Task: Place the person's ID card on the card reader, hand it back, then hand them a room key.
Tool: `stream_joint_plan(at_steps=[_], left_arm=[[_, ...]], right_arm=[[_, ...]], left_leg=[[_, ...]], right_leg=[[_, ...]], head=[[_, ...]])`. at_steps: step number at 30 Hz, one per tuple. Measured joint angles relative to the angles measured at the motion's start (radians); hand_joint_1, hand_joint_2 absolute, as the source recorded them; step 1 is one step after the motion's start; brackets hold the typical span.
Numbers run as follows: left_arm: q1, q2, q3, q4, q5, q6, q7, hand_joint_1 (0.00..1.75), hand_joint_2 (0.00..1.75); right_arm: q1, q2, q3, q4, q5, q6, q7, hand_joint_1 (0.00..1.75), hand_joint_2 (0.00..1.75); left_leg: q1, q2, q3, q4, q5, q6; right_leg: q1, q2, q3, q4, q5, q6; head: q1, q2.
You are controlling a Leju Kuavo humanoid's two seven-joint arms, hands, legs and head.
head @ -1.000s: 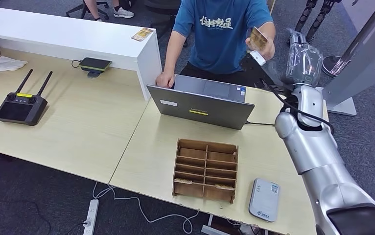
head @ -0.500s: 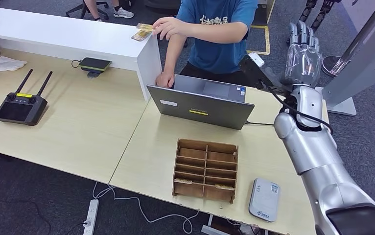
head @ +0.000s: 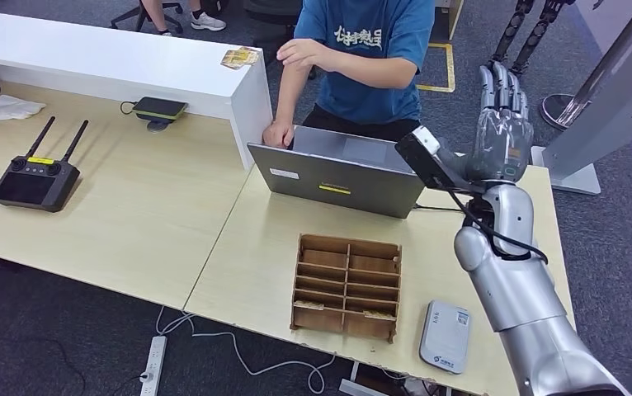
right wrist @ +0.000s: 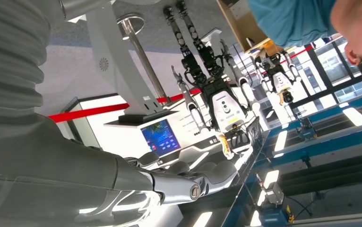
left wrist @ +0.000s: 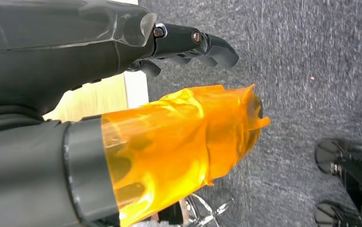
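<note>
While the ID card (head: 239,58) is lying on the end of the white counter (head: 115,70), just behind the laptop (head: 339,175), it is being touched by no hand. A person (head: 362,58) in a blue shirt is standing directly behind the laptop, one hand (head: 298,54) being held in the air just beside the card and the other hand (head: 277,134) being rested on the desk (head: 238,239) at the laptop's left corner.

To the right of the laptop, the right hand (head: 502,115) is being held raised, its fingers (head: 498,82) extended upward and spread apart, with nothing being gripped; the same is being shown in the right wrist view, where the hand (right wrist: 179,182) is stretched out flat. The left hand (left wrist: 136,47) is being seen over grey carpet beside a desk edge, the dark fingers (left wrist: 202,45) curled loosely and an orange film wrapped over the thumb (left wrist: 184,142); whether anything is being held cannot be told.

In front of the laptop, a wooden card rack (head: 347,286) with many slots is being kept on the desk, and the grey card reader (head: 445,336) is lying just right of the rack, near the desk's front edge. Well to the left of the laptop, a black remote controller (head: 35,180) with two antennas is resting on the desk, and a dark flat device (head: 160,108) with a green edge is lying under the counter.
</note>
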Motion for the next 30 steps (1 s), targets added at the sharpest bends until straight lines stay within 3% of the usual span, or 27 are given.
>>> stream_joint_plan(at_steps=[12,30], left_arm=[[0.006,-0.075,0.000,-0.111,0.074,-0.052,0.030,0.00,0.00],[0.009,-0.083,0.000,-0.127,0.144,-0.022,0.039,0.00,0.00]], right_arm=[[0.236,-0.037,-0.027,-0.224,0.017,-0.049,-0.051,0.00,1.75],[0.556,-0.062,-0.069,-0.446,0.072,-0.119,-0.106,0.00,1.75]], left_leg=[[0.000,0.000,-0.001,0.000,-0.001,0.000],[0.000,0.000,-0.002,0.000,-0.001,0.000]], right_leg=[[0.000,0.000,-0.001,0.000,0.000,0.000],[0.000,0.000,-0.001,0.000,-0.001,0.000]], head=[[0.000,0.000],[0.000,0.000]])
